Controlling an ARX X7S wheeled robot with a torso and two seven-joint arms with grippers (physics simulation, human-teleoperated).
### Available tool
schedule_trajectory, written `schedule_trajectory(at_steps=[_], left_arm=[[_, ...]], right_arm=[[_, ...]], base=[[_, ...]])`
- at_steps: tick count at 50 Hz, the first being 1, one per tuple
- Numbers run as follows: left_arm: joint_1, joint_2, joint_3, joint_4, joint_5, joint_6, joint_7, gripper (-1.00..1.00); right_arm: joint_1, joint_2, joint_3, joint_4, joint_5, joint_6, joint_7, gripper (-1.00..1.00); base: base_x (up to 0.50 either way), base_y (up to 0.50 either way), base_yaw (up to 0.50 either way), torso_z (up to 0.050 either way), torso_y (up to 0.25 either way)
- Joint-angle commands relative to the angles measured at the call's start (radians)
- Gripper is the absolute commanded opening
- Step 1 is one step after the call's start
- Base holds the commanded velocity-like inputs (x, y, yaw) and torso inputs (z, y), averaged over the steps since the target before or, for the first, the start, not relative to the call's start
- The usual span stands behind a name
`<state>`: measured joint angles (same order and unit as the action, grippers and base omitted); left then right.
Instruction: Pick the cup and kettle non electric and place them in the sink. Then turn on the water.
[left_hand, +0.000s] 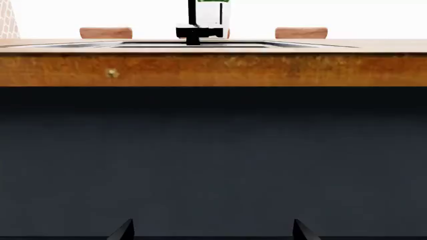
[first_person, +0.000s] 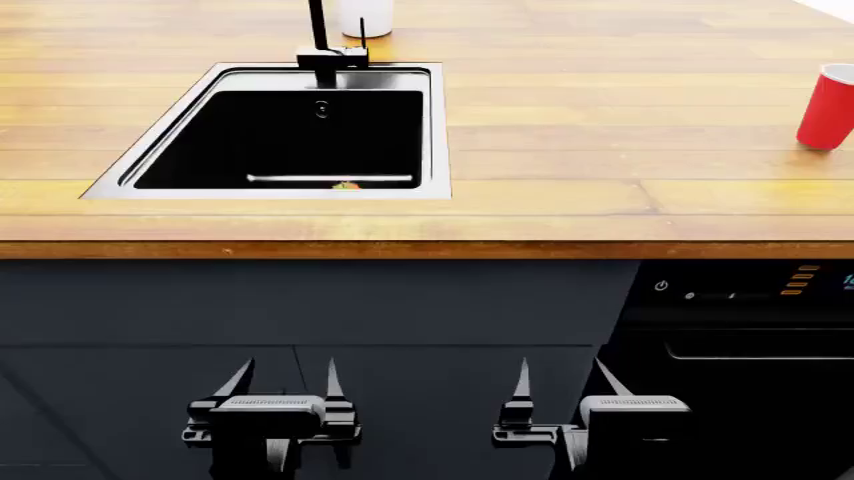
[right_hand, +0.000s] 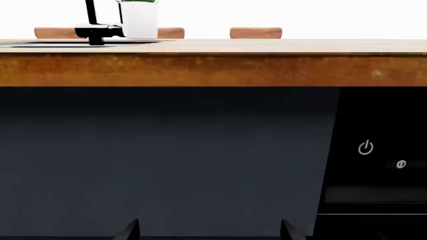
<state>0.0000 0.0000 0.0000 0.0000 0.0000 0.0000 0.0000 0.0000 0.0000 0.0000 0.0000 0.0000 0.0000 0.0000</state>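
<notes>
Showing cup (first_person: 827, 106) head view only, wrists counter-edge (left_hand: 213, 70)

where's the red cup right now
In the head view the red cup stands upright on the wooden countertop at the far right edge of the picture, well to the right of the sink and above the dark appliance panel.

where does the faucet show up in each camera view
Head view: faucet at top, left of centre, on the sink's far rim.
Left wrist view: faucet at top centre, above the counter edge.
Right wrist view: faucet at top left.
Shared landmark: the white plant pot right behind it, seen in all three.
</notes>
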Motion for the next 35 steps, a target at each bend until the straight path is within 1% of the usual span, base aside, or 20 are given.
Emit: schedule_trajectory(at_steps=[1,11,15,18,35], left_arm=[[0.000,-0.016,0.018,0.000,-0.016,0.001,-0.018,1.00],[-0.001,-0.045,0.052,0.002,-0.045,0.002,-0.052,1.00],[-0.001,-0.053,0.061,0.002,-0.051,0.001,-0.061,1.00],[-0.002,-0.058,0.066,0.002,-0.057,0.001,-0.067,1.00],[-0.005,-0.079,0.089,0.001,-0.084,-0.001,-0.089,1.00]], right_arm=[[0.001,0.015,-0.020,0.001,0.015,0.000,0.020,1.00],[0.004,0.045,-0.057,-0.001,0.042,-0.001,0.053,1.00],[0.007,0.053,-0.066,-0.001,0.050,0.004,0.062,1.00],[0.006,0.060,-0.074,-0.001,0.052,0.002,0.066,1.00],[0.009,0.083,-0.098,-0.002,0.079,0.010,0.087,1.00]], base=[[0.00,0.00,0.00,0.000,0.000],[-0.01,-0.01,0.00,0.000,0.000],[-0.15,-0.20,0.00,0.000,0.000],[-0.04,-0.36,0.00,0.000,0.000],[0.00,-0.50,0.00,0.000,0.000]])
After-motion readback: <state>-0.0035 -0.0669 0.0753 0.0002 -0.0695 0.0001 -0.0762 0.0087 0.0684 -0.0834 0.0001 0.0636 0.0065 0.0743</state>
